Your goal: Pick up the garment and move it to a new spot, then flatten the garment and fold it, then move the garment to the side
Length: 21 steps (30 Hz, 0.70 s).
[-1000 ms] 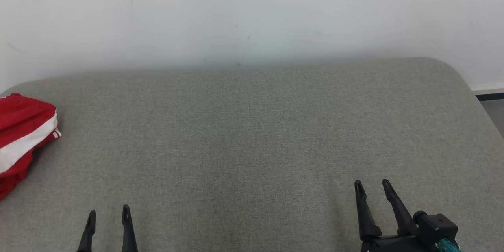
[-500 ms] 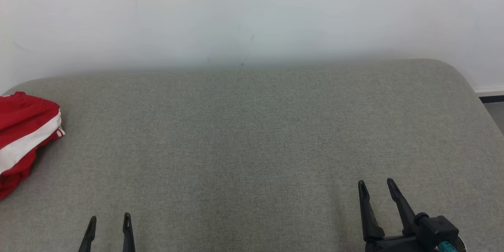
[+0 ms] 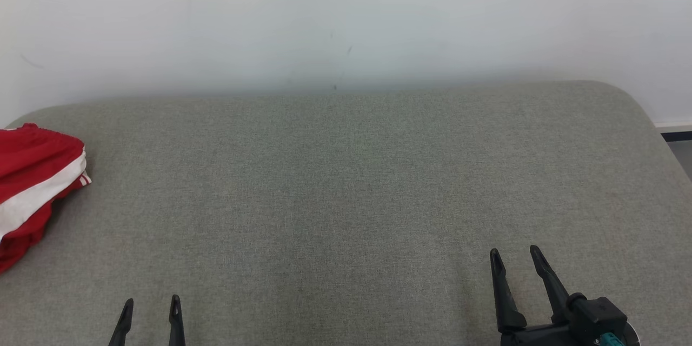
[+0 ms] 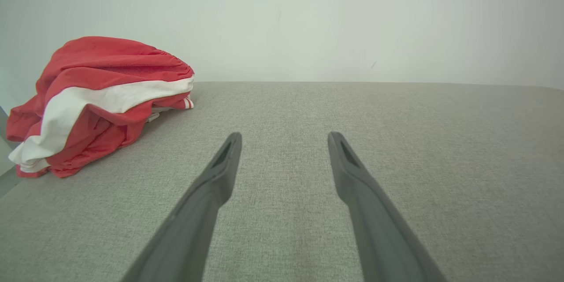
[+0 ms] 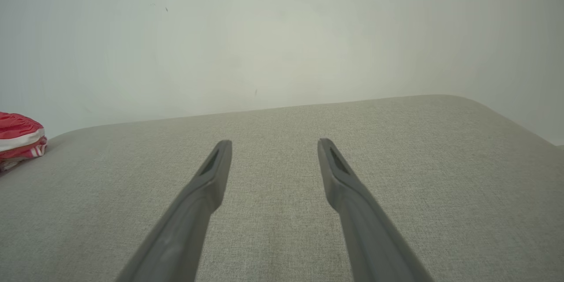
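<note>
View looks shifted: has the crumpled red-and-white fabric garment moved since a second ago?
No. The garment slid right in step with the dark wall scuff: the camera turned, not the garment.

Head view looks down, wrist views skim low (all share the cushion [image 3: 346, 173]).

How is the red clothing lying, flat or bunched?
Bunched up. The red garment sits in a rumpled heap, layers piled unevenly, not spread flat.
</note>
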{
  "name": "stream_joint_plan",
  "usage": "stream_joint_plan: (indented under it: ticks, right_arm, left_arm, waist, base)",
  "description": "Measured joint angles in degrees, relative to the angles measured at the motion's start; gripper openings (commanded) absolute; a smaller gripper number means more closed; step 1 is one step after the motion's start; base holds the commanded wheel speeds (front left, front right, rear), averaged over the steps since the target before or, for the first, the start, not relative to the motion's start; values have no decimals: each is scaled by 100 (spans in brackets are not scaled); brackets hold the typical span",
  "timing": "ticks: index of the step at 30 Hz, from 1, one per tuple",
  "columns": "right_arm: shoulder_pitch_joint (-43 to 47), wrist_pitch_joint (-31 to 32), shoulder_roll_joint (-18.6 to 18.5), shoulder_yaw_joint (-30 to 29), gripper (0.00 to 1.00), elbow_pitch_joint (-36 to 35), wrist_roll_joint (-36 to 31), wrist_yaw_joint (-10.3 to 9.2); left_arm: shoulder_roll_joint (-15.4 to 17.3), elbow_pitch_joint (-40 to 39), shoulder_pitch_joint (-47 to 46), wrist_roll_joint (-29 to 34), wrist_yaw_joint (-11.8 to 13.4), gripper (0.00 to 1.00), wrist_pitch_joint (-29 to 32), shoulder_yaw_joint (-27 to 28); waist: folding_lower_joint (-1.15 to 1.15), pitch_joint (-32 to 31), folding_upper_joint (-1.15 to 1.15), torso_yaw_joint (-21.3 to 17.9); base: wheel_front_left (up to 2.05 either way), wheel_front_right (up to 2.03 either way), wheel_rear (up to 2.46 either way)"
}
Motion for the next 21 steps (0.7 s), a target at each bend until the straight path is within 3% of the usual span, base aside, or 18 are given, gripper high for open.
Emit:
stream_joint_plan:
  ticks: [12,21]
  right_arm:
    - [20,-2,-1,-14,100,-1,12,0]
    - [86,-13,-1,20,100,5,65,0]
  left_arm:
    - [0,15,-3,-73,-10,100,0,-7]
    - [0,115,-48,-89,-10,100,0,55]
  waist:
    - [0,18,0,46]
    - [0,31,0,393]
  base:
    - [0,0,0]
    - [0,0,0]
